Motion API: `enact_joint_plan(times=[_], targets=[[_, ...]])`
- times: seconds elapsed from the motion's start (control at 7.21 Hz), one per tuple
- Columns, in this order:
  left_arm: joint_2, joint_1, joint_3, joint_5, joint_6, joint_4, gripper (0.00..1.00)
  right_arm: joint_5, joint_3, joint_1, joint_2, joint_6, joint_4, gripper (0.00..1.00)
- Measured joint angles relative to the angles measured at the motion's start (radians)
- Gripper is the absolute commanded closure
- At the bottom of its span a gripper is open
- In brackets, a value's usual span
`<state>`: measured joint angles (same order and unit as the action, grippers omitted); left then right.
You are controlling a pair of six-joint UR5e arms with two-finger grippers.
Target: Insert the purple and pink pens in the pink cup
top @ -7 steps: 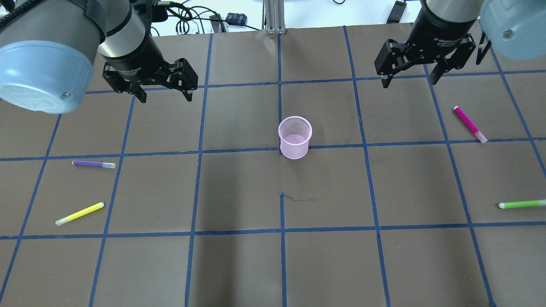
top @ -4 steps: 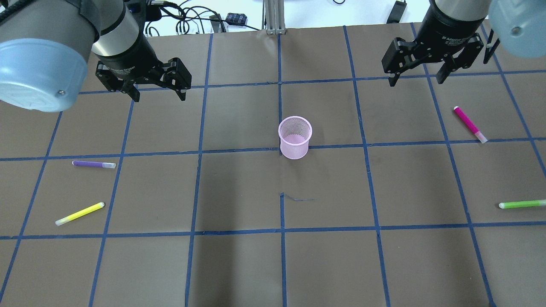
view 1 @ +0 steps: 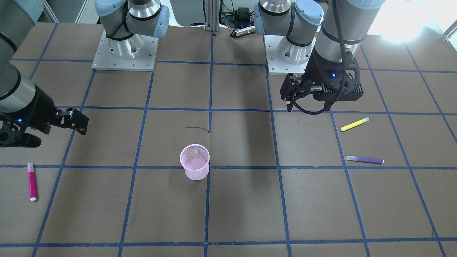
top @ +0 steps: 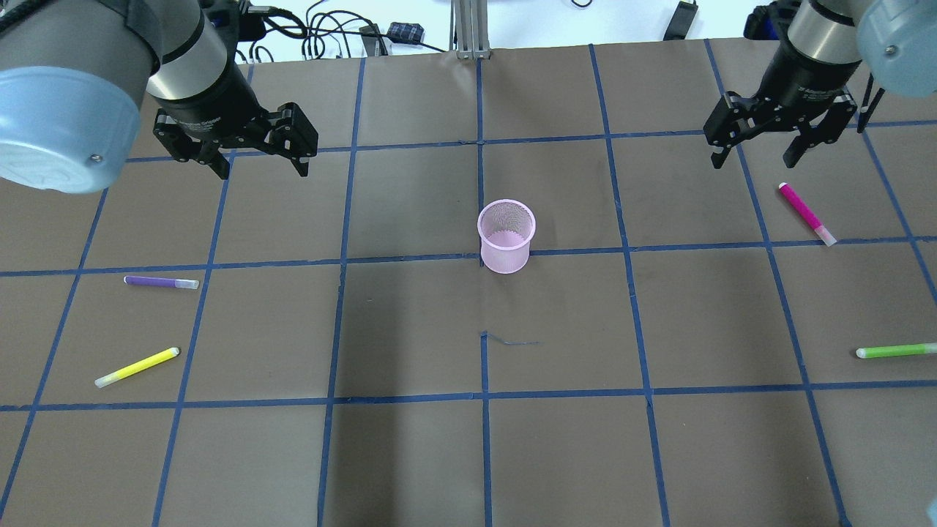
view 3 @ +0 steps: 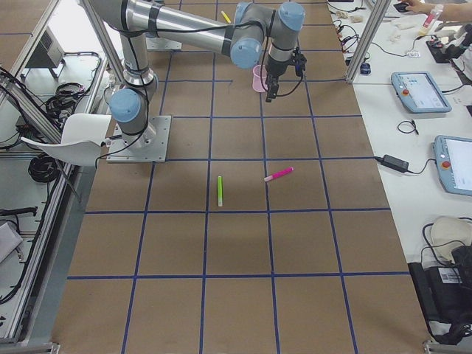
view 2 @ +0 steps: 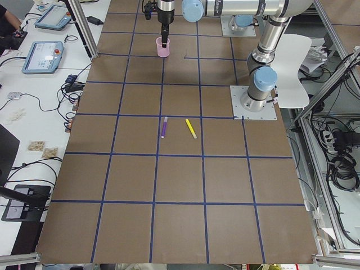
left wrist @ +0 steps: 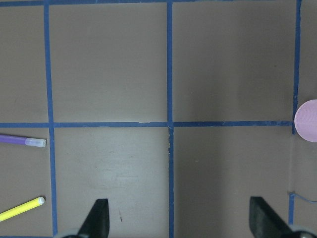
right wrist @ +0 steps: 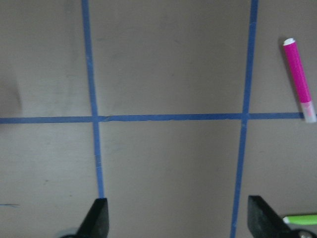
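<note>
Both arms have swung outward from the pink cup [top: 505, 238]. The right gripper [top: 756, 161] and left gripper [top: 263, 170] hang wide open and empty. The pink pen [top: 805, 212] lies well right of the cup, the purple pen [top: 161, 282] well left. The pens look light, stiff and slick, best pinched mid-barrel.

A table [view 2: 180, 185] covered in brown paper is divided into squares by blue tape [top: 483, 399]. Beside the table, a white chair [view 2: 295, 79] is set; opposite, tablets [view 3: 420, 92] are laid on a white bench [view 3: 391, 133].
</note>
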<state>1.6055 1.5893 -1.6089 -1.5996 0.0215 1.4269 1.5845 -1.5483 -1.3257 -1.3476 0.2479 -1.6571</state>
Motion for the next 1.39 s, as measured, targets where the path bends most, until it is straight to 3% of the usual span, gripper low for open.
enact_joint_plan(times=[0.28, 0.69, 0.97, 1.39], targets=[[0.006, -0.025, -0.017, 0.004, -0.101, -0.006, 0.00, 0.069, 0.000, 0.090, 0.089, 0.198, -0.122, 0.00], [0.008, -0.216, -0.064, 0.016, -0.527, -0.010, 0.00, 0.136, 0.000, 0.157, 0.246, 0.376, -0.358, 0.00], [0.030, -0.347, -0.077, 0.017, -0.852, -0.002, 0.00, 0.116, -0.002, 0.179, 0.305, 0.462, -0.412, 0.02], [0.099, -0.442, -0.092, 0.016, -1.375, -0.053, 0.00, 0.077, -0.002, 0.182, 0.377, 0.481, -0.431, 0.15]])
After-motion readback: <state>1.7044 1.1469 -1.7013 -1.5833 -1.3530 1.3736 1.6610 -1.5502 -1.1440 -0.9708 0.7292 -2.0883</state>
